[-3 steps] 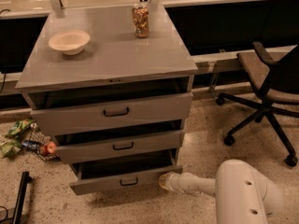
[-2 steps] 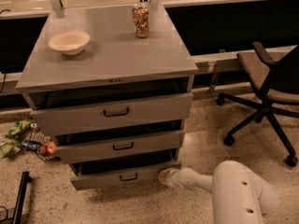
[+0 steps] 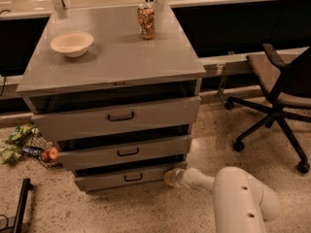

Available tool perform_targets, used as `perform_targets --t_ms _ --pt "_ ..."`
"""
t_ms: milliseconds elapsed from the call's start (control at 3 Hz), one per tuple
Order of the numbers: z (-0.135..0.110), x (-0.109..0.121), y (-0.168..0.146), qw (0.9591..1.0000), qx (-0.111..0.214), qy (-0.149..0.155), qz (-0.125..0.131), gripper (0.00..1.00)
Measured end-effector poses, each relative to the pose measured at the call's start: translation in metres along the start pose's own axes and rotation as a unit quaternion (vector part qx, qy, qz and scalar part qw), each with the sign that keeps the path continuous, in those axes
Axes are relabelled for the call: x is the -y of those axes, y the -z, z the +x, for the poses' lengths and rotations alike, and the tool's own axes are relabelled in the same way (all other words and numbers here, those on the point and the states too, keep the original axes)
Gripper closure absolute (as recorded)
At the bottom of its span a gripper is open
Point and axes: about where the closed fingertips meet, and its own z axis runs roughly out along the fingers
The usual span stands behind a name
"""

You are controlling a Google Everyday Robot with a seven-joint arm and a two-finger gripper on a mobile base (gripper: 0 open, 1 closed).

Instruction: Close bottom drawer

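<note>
The bottom drawer (image 3: 127, 177) is the lowest of three in the grey cabinet (image 3: 116, 67). Its shallow grey front with a small black handle stands out only slightly, with a narrow dark gap above it. My gripper (image 3: 170, 177), on the end of the white arm (image 3: 233, 198), presses against the right end of that drawer's front, low near the floor. The middle drawer (image 3: 127, 152) and the top drawer (image 3: 119, 117) both stand a little open.
A beige bowl (image 3: 72, 43) and a can (image 3: 146, 21) stand on the cabinet top. A black office chair (image 3: 282, 96) is at the right. Wrappers and litter (image 3: 24, 147) lie on the floor at the left. A black bar (image 3: 19, 205) lies at the lower left.
The bottom drawer has slid inward and the dark gap above it has narrowed. My gripper and arm have followed it toward the cabinet.
</note>
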Motion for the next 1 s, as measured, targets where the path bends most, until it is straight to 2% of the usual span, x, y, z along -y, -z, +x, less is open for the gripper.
perform_targets --t_ms 333,667,1000 --pt "0.000 0.013 -0.003 1.0000 -0.001 0.002 0.006 1.00" --pt "-0.018 0.008 0.013 0.9988 0.037 -0.032 -0.009 1.00" --pt "-0.045 0.005 0.044 0.9956 0.060 -0.071 -0.012 1.00"
